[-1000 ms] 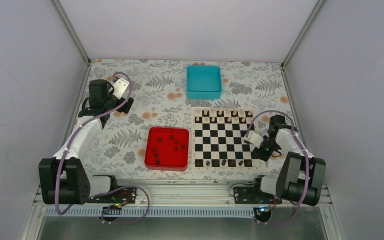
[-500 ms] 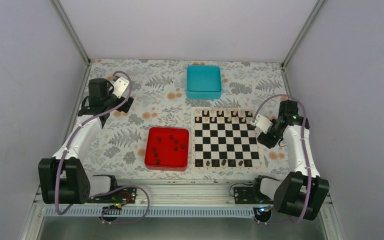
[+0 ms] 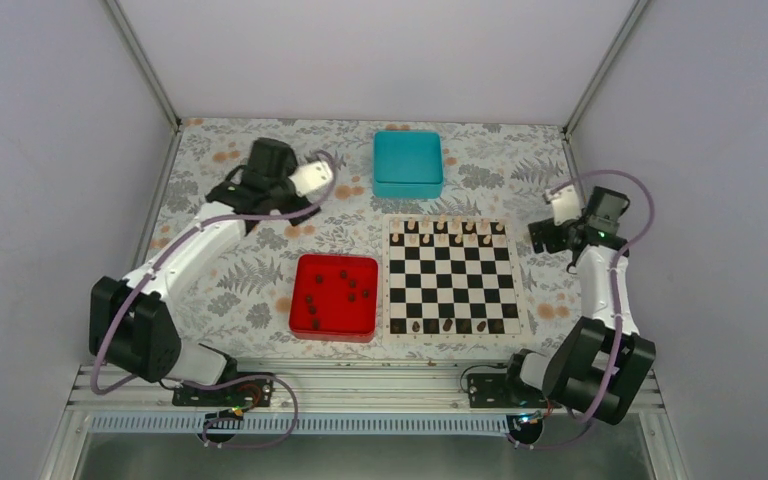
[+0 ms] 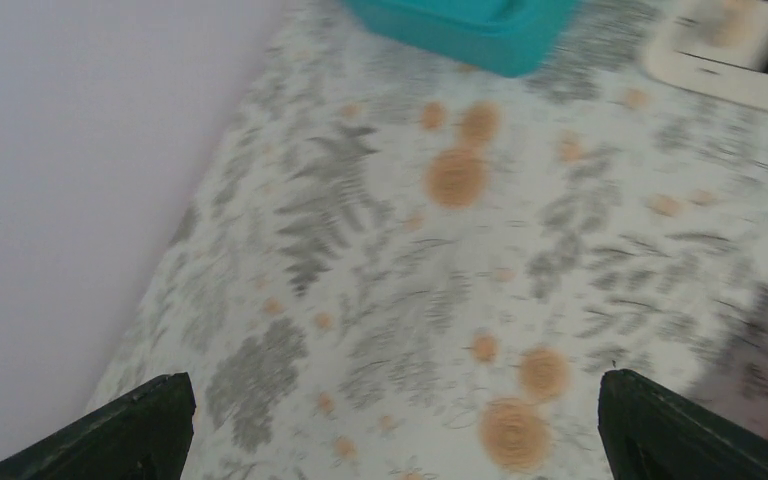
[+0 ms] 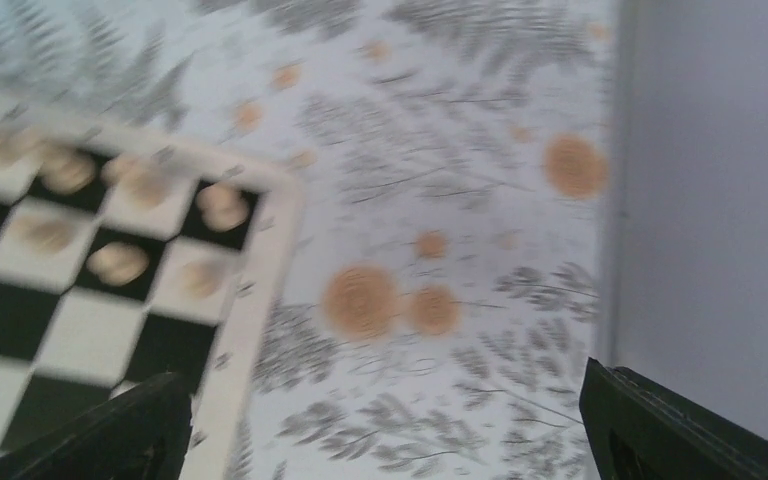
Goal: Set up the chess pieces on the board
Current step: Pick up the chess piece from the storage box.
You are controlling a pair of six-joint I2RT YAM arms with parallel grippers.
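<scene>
- One board [image 3: 450, 277] lies flat on the right half of the table [image 3: 260, 270].
- One red tray [image 3: 334, 296] stands just left of the board, with a thin gap between them.
- One teal box [image 3: 407, 163] stands behind the board at the far middle of the table, apart from it.
- The dark pieces [image 3: 352, 283] are in two places. I count eight loose in the tray and four on the nearest row of the board. They are very small, so both numbers may be off by one.
- The pale pieces [image 3: 448, 233] fill the two far rows of the board. The exact number I cannot tell.
- The right wrist view shows the far right corner of the board with several pale pieces, too blurred for counting.
- The left gripper [image 4: 392, 385] is over the bare table at the far left, between the side wall and the box. Its two fingers [image 4: 150, 430] stand wide apart and nothing is between them. In its own view the box is at the top edge.
- The right gripper [image 5: 382, 380] is over the table next to the far right corner of the board, near the right wall. Its two fingers [image 5: 130, 435] are also spread wide and hold nothing.
- Neither of the two grippers touches a piece, the tray or the board.
</scene>
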